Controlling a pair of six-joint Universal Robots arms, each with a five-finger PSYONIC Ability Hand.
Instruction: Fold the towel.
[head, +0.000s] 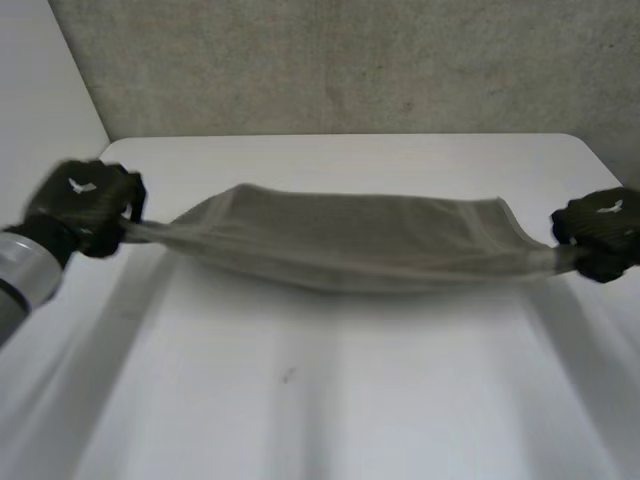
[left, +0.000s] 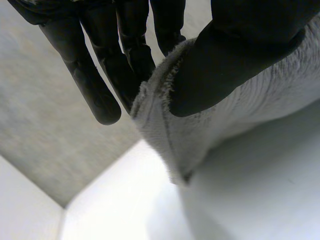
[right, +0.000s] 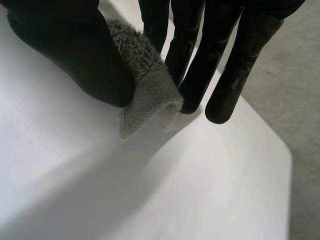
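Observation:
A grey towel (head: 350, 238) hangs stretched between my two hands above the white table (head: 330, 400), sagging in the middle. My left hand (head: 85, 205) pinches its left end; in the left wrist view the thumb (left: 235, 55) presses the towel's hemmed edge (left: 170, 135) against the fingers (left: 95, 85). My right hand (head: 600, 232) pinches the right end; in the right wrist view the thumb (right: 75, 55) and fingers (right: 200, 70) clamp a folded corner of the towel (right: 147, 95) just above the table (right: 150, 190).
A grey wall (head: 350, 60) stands behind the table's far edge. Beyond the table's right edge lies grey floor (right: 300, 100). The table's near half lies bare under the towel.

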